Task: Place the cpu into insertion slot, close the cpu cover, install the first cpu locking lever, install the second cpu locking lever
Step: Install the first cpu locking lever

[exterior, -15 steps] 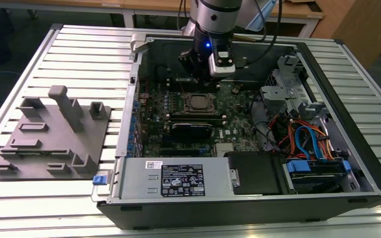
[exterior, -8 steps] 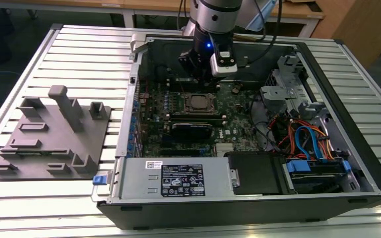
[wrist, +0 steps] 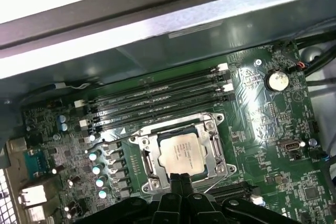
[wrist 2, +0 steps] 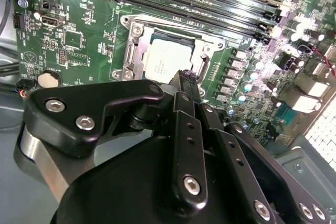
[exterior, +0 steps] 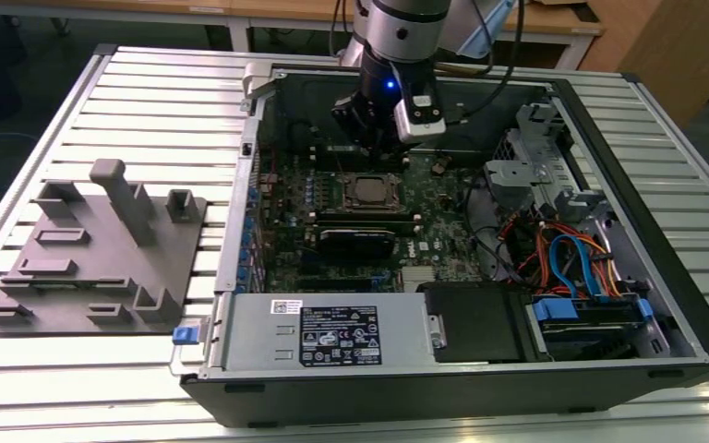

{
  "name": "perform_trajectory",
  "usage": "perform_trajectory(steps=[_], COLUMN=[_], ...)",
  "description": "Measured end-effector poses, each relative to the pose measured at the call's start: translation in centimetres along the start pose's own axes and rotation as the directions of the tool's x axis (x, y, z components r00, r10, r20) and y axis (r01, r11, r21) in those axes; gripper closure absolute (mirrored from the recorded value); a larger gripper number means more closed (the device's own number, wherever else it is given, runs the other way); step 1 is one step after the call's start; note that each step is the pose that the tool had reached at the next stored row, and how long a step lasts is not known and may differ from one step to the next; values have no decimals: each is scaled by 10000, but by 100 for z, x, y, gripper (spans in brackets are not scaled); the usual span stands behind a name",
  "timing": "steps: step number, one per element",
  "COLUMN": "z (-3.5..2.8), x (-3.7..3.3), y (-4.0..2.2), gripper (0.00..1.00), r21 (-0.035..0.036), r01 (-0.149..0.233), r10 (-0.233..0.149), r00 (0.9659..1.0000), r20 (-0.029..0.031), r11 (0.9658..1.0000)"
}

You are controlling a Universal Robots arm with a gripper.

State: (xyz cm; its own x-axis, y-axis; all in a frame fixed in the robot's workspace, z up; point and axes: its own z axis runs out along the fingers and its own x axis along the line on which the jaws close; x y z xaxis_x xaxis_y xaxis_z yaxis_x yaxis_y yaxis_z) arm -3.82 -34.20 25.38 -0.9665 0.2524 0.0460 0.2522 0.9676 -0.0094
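The cpu (wrist: 181, 152) lies flat in the insertion slot (wrist: 148, 165) of the green motherboard, its pale metal top showing. The silver cpu cover (wrist: 212, 141) lies down around it, framing the chip. In the second wrist view the cpu (wrist 2: 165, 60) sits inside the cpu cover (wrist 2: 135, 51) too. My gripper (wrist: 181, 180) hangs just above the socket's edge, fingers pressed together and shut with nothing between them; its tip (wrist 2: 187, 76) is close to the chip's rim. A thin locking lever rod (wrist: 217, 181) runs beside the socket. From the exterior view, the gripper (exterior: 379, 155) is over the socket (exterior: 371, 191).
Memory slots (wrist: 157, 100) run along one side of the socket, capacitors (wrist: 97, 169) on another. The open case wall (exterior: 262, 111), a black card (exterior: 354, 242), the grey power supply (exterior: 324, 337) and drive cables (exterior: 570, 258) surround the board. A grey fixture (exterior: 96, 258) sits at the exterior view's left.
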Motion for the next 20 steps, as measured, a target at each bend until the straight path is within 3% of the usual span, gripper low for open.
perform_trajectory(steps=[7,15,20], z=[0,0,1], x=[0,4,23], y=[0,-1,-6], gripper=[89,89,89], r21=[22,47,36], r01=[479,993,1007], r10=[-479,-993,-1007], r00=[9989,9951,9949], r20=[4,10,76], r11=[9988,9951,9949])
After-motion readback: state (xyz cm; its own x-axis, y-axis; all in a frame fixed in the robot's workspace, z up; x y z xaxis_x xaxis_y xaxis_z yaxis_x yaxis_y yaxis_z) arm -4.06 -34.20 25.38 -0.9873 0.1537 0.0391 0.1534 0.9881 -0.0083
